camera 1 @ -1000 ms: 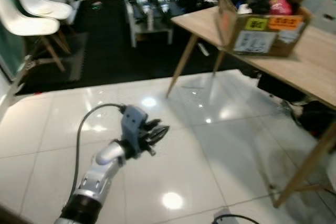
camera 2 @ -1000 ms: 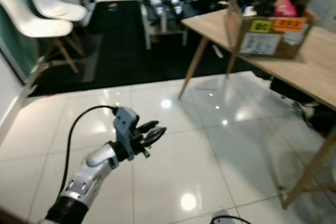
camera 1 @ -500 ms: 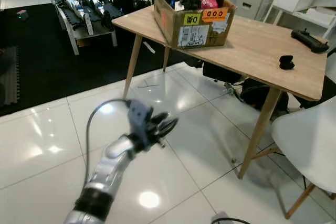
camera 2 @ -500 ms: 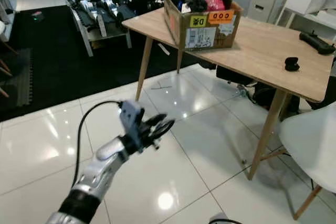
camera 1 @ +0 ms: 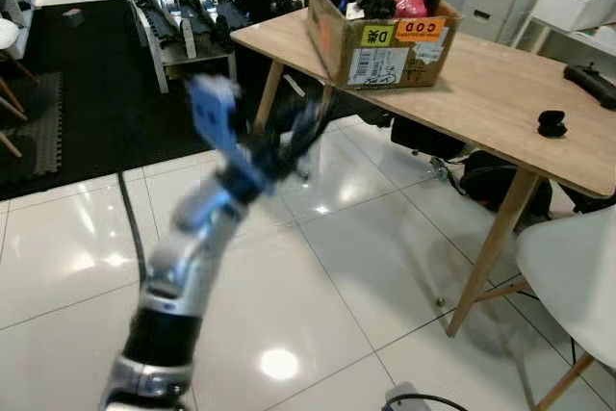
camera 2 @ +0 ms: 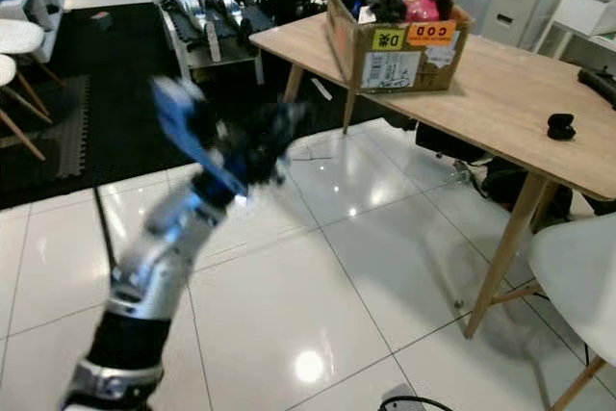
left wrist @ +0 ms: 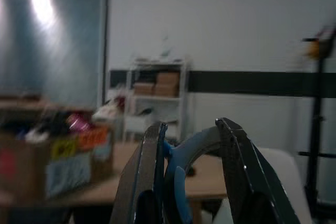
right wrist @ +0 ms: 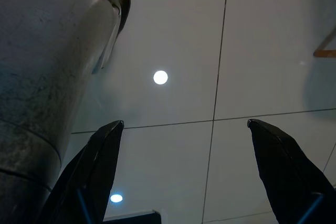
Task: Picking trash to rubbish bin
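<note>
A blue curved piece of trash (left wrist: 181, 174) sat pinched between the two black fingers (left wrist: 144, 182) of the left gripper (left wrist: 191, 179), the jaws closed on it. The left arm (camera 1: 183, 276) was raised forward at about desk height, blurred, above the white tiled floor (camera 1: 346, 267). What the item was could not be told — only a blue loop showed in the left wrist view.

No rubbish bin could be made out, so the step in hand looked like carrying the piece while searching for one. Doing it well would likely mean holding the grip firm and keeping the arm tucked in while turning, since a swinging arm could fling a light item loose.

The right gripper (right wrist: 181, 150) hung low over the floor, its jaws spread wide and holding nothing, beside a grey metallic body (right wrist: 47, 72).

The wooden desk (camera 1: 500, 103) stood ahead and to the right, its near corner and slanted leg (camera 1: 486, 252) the closest hard edges. A cardboard box (camera 1: 380, 31) stuffed with items rested on it, and a small dark object (camera 1: 551, 123) lay near its edge. A white chair (camera 1: 577, 276) crowded the lower right. Open tile lay straight ahead and to the left — the freest path, up to the dark mat (camera 1: 87, 93) and cluttered low bench (camera 1: 183, 16) beyond.
</note>
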### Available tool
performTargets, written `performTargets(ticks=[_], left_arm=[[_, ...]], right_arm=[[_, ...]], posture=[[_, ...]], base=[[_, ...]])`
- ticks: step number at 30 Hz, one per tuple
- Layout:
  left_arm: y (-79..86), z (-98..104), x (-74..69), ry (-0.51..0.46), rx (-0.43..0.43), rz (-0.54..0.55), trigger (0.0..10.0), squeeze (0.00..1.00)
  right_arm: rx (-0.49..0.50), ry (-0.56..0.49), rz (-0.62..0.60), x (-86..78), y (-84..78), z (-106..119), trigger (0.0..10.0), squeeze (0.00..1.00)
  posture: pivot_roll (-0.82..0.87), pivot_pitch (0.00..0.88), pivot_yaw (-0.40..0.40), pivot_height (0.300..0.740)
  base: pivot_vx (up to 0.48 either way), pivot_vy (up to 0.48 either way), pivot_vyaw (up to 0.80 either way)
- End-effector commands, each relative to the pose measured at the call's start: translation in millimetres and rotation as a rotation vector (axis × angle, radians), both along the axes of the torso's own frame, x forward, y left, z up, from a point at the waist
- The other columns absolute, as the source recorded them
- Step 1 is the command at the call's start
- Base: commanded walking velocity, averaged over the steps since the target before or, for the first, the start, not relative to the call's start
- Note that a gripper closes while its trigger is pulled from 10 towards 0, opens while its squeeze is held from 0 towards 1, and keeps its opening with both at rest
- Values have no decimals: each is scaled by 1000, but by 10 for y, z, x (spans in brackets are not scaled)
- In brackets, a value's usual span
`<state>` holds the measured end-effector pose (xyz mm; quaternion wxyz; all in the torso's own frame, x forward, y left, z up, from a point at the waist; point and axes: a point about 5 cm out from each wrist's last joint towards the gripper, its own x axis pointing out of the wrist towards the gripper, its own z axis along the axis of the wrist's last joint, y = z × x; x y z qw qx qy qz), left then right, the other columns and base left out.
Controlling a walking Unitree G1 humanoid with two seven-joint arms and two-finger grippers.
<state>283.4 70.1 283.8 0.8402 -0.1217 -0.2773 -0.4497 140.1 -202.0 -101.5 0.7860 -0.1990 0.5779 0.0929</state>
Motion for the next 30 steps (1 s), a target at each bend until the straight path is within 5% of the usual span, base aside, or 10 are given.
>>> performTargets(ticks=[1, 3, 16, 27, 30], left_arm=[[-21, -53, -6, 54, 16, -10, 10000, 0], [-42, 220, -152, -8, -37, -41, 10000, 0], [-44, 692, -216, 19, -166, 116, 10000, 0], [-40, 824, -86, 64, -174, 192, 10000, 0], [-25, 852, -176, 74, -175, 180, 10000, 0]], right_arm=[[0, 10, 4, -37, -6, -12, 10000, 0], [-1, 14, 5, -55, -16, -16, 10000, 0], [-5, 19, 17, -59, 11, -22, 10000, 0], [-11, 22, 31, -63, 6, -22, 10000, 0], [-18, 29, 34, -104, -49, -26, 10000, 0]], posture=[[131, 60, -12, 740], [128, 72, -11, 740], [135, 88, -20, 740], [135, 82, -17, 740], [122, 80, -19, 740]], base=[[0, 0, 0], [0, 0, 0], [0, 0, 0], [0, 0, 0], [0, 0, 0]])
